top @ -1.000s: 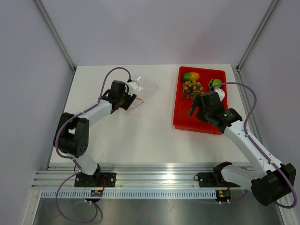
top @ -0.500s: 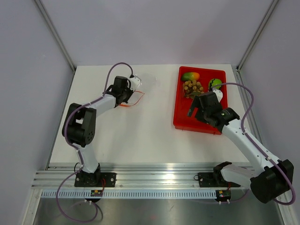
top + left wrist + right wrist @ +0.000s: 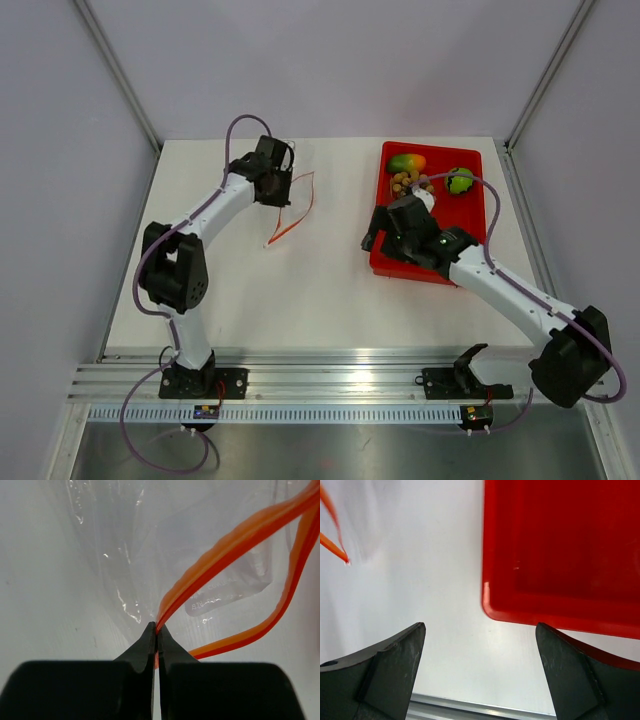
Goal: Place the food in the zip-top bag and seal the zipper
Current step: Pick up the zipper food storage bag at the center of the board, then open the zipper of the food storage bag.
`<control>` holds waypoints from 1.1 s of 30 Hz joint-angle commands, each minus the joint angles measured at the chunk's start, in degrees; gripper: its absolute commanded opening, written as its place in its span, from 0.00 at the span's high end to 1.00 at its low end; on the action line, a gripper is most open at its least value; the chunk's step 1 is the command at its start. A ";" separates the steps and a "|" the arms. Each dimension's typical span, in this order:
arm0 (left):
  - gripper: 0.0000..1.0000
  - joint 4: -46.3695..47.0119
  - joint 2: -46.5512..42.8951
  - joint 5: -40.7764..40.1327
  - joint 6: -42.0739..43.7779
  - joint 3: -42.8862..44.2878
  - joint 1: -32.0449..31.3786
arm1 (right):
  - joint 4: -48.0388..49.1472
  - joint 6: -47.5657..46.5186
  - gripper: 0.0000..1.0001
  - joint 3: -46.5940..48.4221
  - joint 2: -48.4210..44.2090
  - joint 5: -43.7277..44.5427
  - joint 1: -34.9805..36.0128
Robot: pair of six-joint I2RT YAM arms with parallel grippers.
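The zip-top bag (image 3: 297,190) lies on the white table (image 3: 250,300) at 9 o'clock from the red tray (image 3: 472,222), well apart from it. From above its clear film barely shows. In the left wrist view the bag (image 3: 125,550) is crinkled, with faint print on it, and only the table surface shows through it. The zipper (image 3: 306,198) runs as a thin orange-red line from 12 towards 7 o'clock. Close up, the zipper (image 3: 235,540) splits into two strips that come together towards 2 o'clock, so the mouth is unsealed. The left gripper (image 3: 156,630) is pinched tight on one strip of the zipper, partway along it. From above, this left gripper (image 3: 280,192) sits at the bag's 9 o'clock edge.

All three foods are in the tray, at its 12 o'clock end. The mango (image 3: 406,163) is at 11 o'clock and the round green fruit (image 3: 460,181) at 1 o'clock. The bunch of brown balls (image 3: 410,182) lies just at 6 o'clock from the mango, partly hidden by the right arm.

The right gripper (image 3: 372,238) hangs at the tray's 8 o'clock corner. In its wrist view, the gripper (image 3: 480,625) has its fingers spread wide, holding nothing, above table and tray rim (image 3: 530,615). The zipper's white-tipped end (image 3: 345,561) shows at 10 o'clock.
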 commanded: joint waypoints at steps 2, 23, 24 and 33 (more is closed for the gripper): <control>1.00 -13.37 -4.95 -2.35 -12.72 0.06 -2.72 | 7.75 3.00 0.01 7.37 5.51 -0.02 6.66; 1.00 -13.90 -19.63 3.97 -21.08 -9.08 -4.30 | 27.10 8.62 0.19 14.24 21.87 -7.31 14.49; 1.00 -13.90 -19.89 3.98 -21.08 -9.08 -4.30 | 27.28 9.06 0.20 14.24 21.96 -7.31 14.49; 1.00 -13.82 -22.00 4.85 -22.05 -8.65 -4.30 | 26.84 10.38 0.51 16.61 26.61 -7.83 15.63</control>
